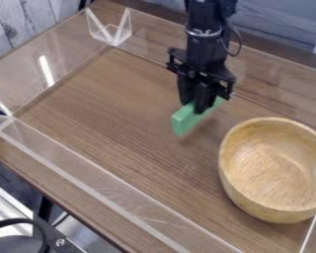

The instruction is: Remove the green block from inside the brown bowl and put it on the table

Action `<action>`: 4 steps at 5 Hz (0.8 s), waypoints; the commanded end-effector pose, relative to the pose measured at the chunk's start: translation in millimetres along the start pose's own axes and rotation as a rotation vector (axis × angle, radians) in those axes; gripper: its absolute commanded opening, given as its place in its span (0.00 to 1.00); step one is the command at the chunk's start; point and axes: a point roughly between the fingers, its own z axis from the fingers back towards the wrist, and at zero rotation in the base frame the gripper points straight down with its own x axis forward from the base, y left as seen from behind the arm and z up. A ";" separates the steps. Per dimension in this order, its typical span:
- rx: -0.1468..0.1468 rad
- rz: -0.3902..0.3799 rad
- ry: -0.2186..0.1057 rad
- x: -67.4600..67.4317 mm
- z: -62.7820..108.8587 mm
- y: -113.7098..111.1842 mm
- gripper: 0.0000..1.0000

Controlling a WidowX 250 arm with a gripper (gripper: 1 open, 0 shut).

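Note:
The green block [188, 119] is a small bright bar, tilted, with its upper end between the fingers of my gripper [200, 106]. The black gripper points straight down and is shut on the block. The block's lower end is at or just above the table [108, 109]; I cannot tell whether it touches. The brown bowl [235, 148], round and light wood, stands to the lower right of the gripper, apart from it, with nothing inside.
Low clear acrylic walls [68, 163] edge the tabletop at the front left and at the back. A clear acrylic corner piece [111, 28] stands at the far left. A black cable loop [16, 237] lies outside the wall at the bottom left.

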 end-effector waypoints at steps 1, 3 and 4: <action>0.021 0.020 -0.087 6.8 27.2 8.8 0.00; 0.039 0.096 -0.037 3.7 8.3 36.9 0.00; 0.044 0.112 -0.023 3.9 1.7 43.1 0.00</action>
